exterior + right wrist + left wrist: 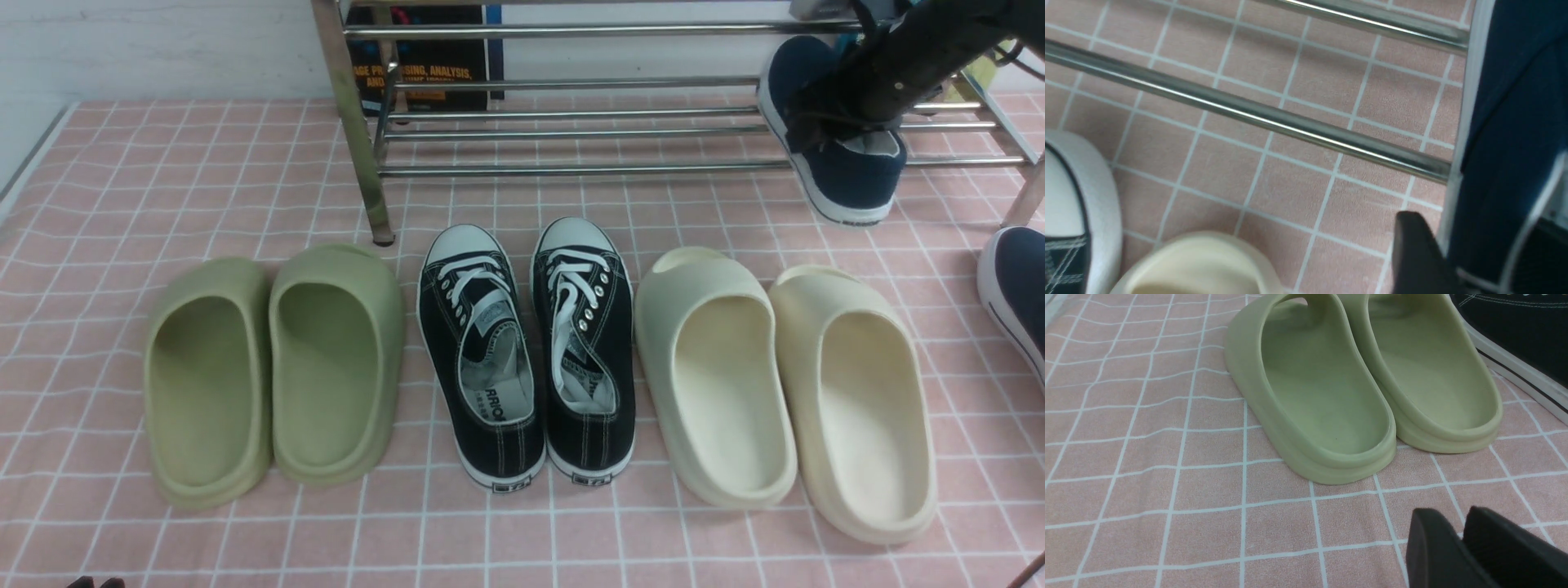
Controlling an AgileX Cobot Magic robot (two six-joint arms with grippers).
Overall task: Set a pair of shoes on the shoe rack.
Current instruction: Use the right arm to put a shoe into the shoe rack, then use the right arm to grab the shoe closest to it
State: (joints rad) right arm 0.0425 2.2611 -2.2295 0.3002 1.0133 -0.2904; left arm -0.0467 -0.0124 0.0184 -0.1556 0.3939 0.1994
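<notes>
Far left, low: left claw near the green clogs, tips parted by a narrow gap, nothing between them; likely parked, as the work lies at the other end. Next along, the black lace-up sneakers, then the cream slides, each set in pairs, toes toward the shoe rack, presumably to be told apart easily. Right of these, one navy slip-on lies slanted over the lower bars, toe inward, heel overhanging the front bar. Right claw stands wide astride its side wall, one finger outside, the other by the opening; looks like a release rather than a pinch, the bars probably bearing the weight. That slant may let it slip if the fingers snag the collar; lifting straight out seems wise. Furthest right, the second navy shoe sits in front of the rack, cut by the view's edge, awaiting its turn.
</notes>
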